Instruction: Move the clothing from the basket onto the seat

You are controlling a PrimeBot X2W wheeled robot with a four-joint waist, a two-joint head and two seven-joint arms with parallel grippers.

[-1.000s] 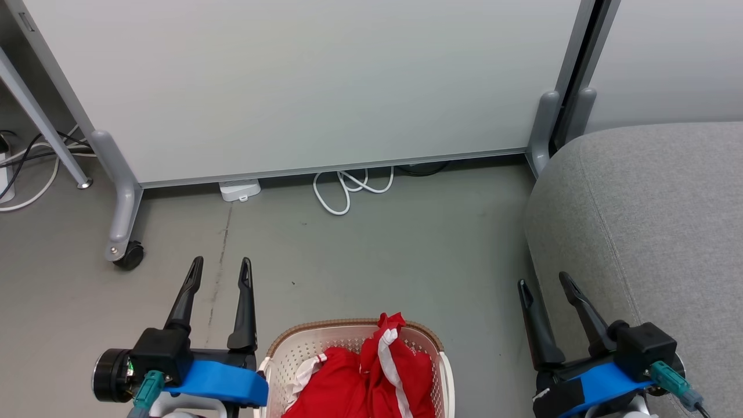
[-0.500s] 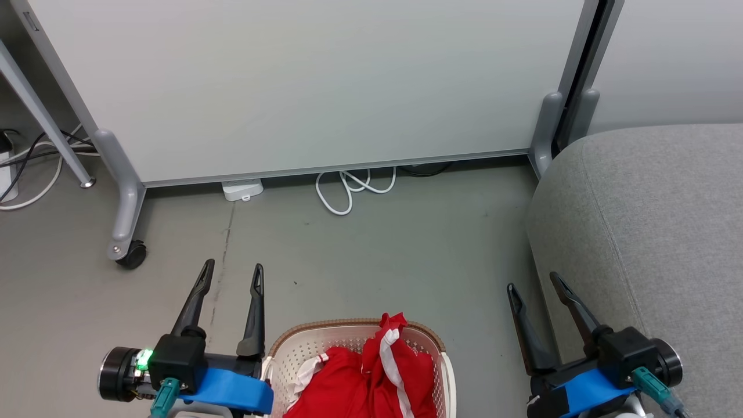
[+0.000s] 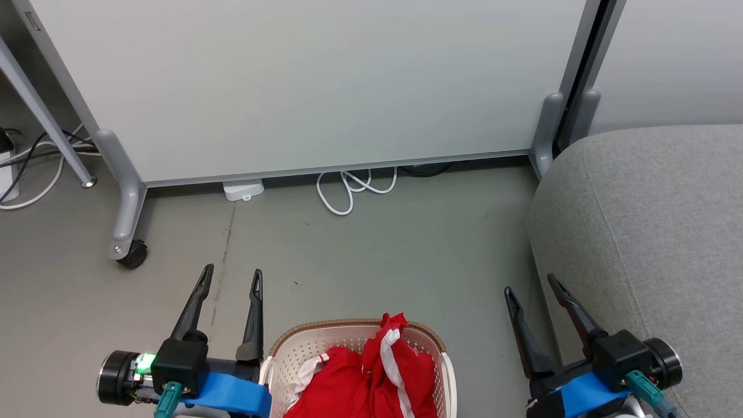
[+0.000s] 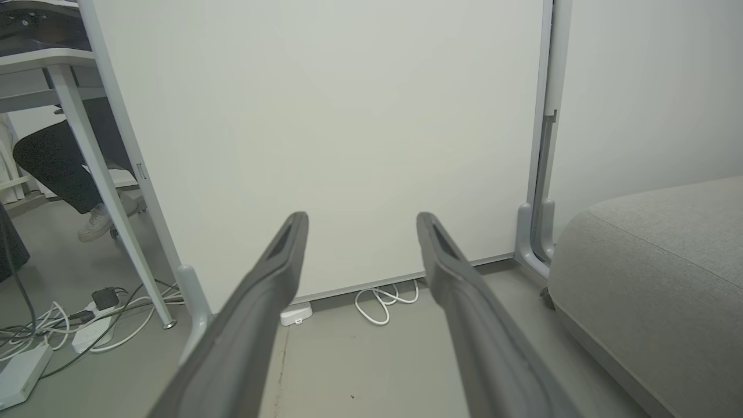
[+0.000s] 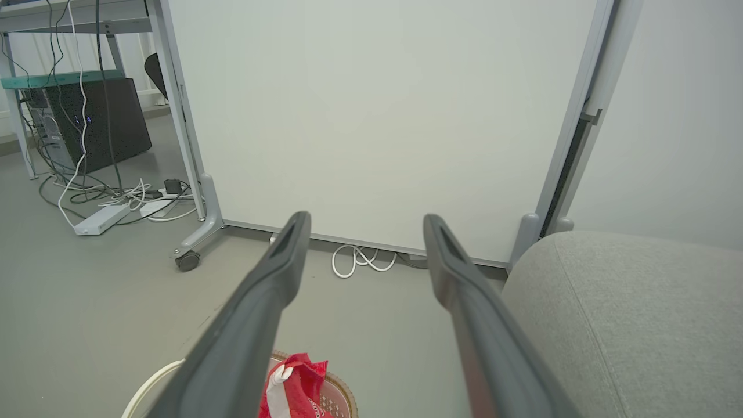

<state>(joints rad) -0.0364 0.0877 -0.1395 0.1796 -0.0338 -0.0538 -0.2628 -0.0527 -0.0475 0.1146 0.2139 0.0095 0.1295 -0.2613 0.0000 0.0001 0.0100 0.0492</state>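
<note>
Both arms nudged inward; left gripper [image 3: 232,270] and right gripper [image 3: 530,284] wide open, empty (clothing [image 3: 371,377] untouched in basket [image 3: 348,323]); grasp not started.

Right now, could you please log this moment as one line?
left gripper: open, empty | right gripper: open, empty | red clothing: in laundry basket | grey sofa seat: on robot's right

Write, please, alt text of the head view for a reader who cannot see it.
Red clothing lies in a cream basket on the floor between the left gripper and right gripper, both open. A grey seat stands at right.
</note>
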